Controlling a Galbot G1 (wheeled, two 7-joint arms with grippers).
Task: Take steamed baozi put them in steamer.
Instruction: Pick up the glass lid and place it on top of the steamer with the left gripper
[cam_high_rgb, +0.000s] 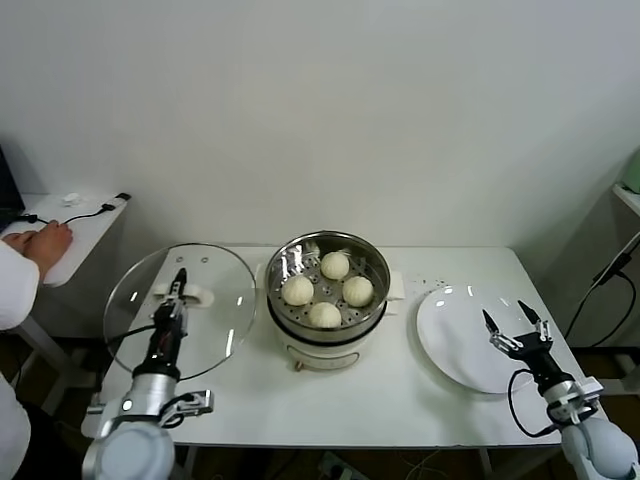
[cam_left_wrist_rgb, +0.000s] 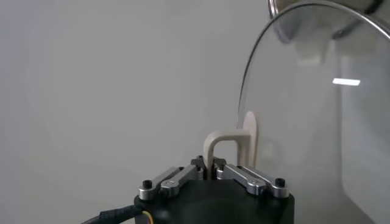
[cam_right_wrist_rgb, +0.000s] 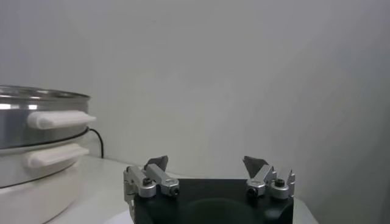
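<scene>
Worktop (cam_high_rgb: 400, 390): white, carries everything below.

Glass lid (cam_high_rgb: 215, 330): largest loose item, held tilted beside the steamer on the robot's left. Left tool (cam_high_rgb: 180, 288) is clenched on the lid's white handle (cam_left_wrist_rgb: 234, 143); the left wrist view shows the jaws pinched tight on the handle loop. Judged risk: the grip is narrow and the pane hangs off to one side, so the lid may swing or twist in the jaws. If lowered off-centre, its rim could strike the steamer's edge or press a bun.

Steamer (cam_high_rgb: 372, 262): steel basket on a white cooker base, mid-worktop. All four steamed baozi (cam_high_rgb: 324, 314) sit on its perforated floor, close together, so loading looks finished. A jolt from the lid could shift them.

Plate (cam_high_rgb: 445, 345): white, on the robot's right, nothing on it. Right tool (cam_high_rgb: 516, 322) hovers above its outer part, jaws spread wide, grasping nothing. Risk there looks low unless it drops onto the plate.

Person's hand (cam_high_rgb: 42, 243): at a side table far left, well apart.

Writing: no brand, label or lettering readable in any view.
</scene>
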